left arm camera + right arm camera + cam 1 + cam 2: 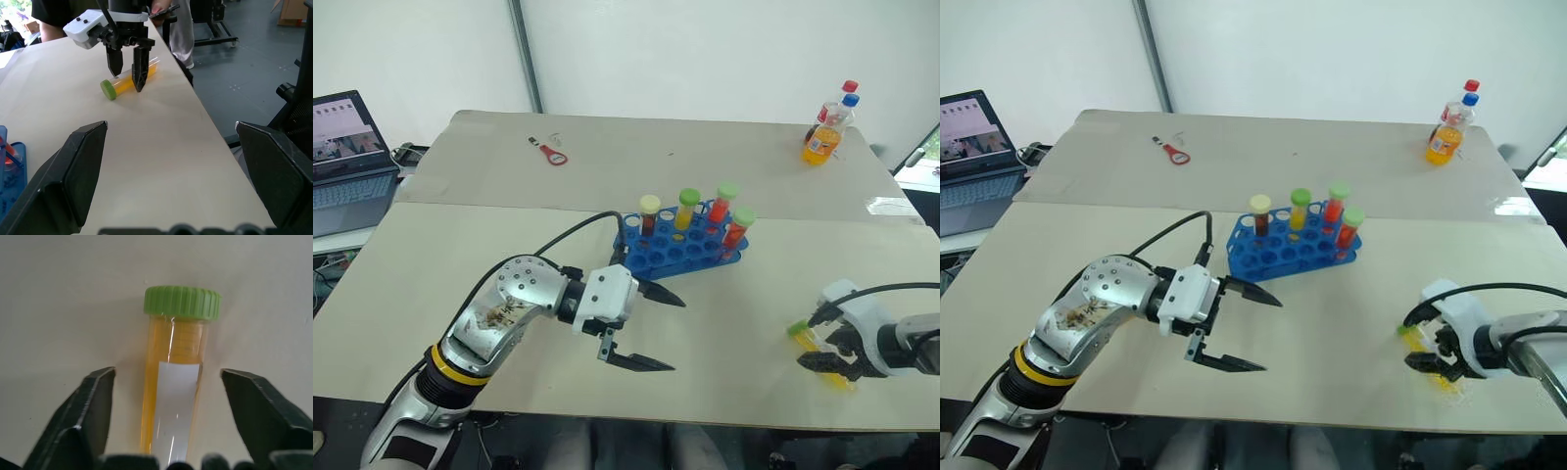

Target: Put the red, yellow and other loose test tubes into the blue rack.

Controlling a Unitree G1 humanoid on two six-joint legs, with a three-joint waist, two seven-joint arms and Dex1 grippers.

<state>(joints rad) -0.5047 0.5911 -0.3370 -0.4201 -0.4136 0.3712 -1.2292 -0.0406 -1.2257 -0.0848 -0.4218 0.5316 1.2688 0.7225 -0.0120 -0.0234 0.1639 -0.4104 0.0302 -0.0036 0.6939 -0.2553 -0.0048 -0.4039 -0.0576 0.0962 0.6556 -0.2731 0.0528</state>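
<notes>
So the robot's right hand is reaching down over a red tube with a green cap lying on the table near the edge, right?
Not quite: the tube is yellow, not red. The right wrist view shows yellow liquid under the green cap. The rest holds: it lies on the table near the edge, with the right hand down over it, one finger on each side.

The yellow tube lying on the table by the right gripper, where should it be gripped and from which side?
Grip the yellow tube across its clear barrel below the green cap, coming from above: it lies flat, and the right gripper already straddles it.
</notes>
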